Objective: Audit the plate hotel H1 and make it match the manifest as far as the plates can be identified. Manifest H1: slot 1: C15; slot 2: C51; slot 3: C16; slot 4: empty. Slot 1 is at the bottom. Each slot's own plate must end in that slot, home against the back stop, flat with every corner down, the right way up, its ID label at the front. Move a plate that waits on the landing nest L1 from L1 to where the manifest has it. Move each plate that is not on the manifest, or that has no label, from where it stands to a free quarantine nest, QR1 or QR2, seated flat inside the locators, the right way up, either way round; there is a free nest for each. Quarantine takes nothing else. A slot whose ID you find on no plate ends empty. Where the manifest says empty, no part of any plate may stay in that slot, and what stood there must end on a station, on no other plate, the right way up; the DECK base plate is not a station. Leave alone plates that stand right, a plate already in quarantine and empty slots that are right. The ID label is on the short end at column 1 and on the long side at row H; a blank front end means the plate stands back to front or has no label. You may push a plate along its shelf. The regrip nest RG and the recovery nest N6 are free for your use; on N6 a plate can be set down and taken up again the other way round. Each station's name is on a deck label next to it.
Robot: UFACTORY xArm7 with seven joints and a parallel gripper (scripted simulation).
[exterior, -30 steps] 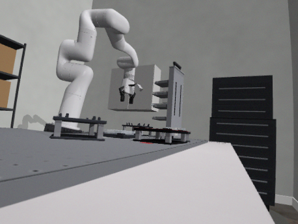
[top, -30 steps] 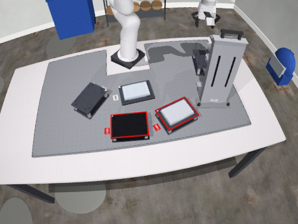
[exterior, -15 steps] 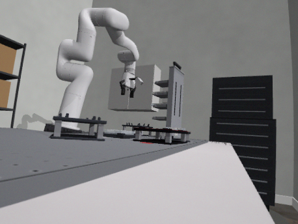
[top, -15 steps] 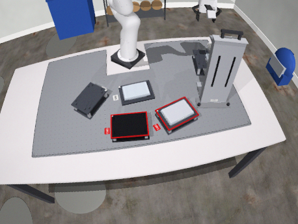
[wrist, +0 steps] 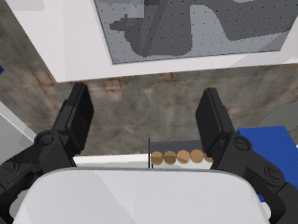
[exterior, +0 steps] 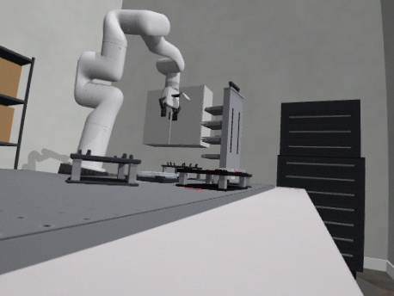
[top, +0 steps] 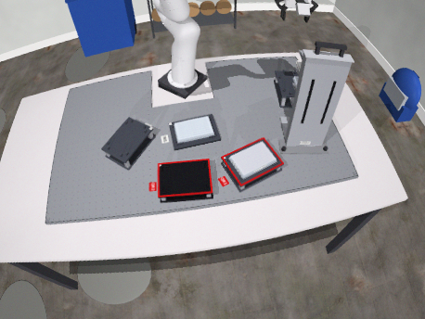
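Note:
The plate hotel H1 (top: 317,99) (exterior: 232,129) is a tall grey tower at the deck's right rear; its shelves (exterior: 212,125) show edge-on in the exterior view, and I cannot tell which hold plates. My gripper (top: 296,11) (exterior: 169,113) (wrist: 145,98) is open and empty. It hangs high in the air behind the hotel, beyond the table's far edge, with floor below it in the wrist view. A pale plate (top: 194,129) lies on a dark nest at mid-deck. Another pale plate (top: 251,159) lies in the right red-framed quarantine nest. The left red-framed nest (top: 185,178) is empty.
A dark empty nest (top: 128,139) (exterior: 103,161) stands at the deck's left. A small dark nest (top: 285,85) stands just behind the hotel. A blue bin (top: 102,23) and a shelf rack stand on the floor behind the table. A black cabinet (exterior: 320,172) stands to the right.

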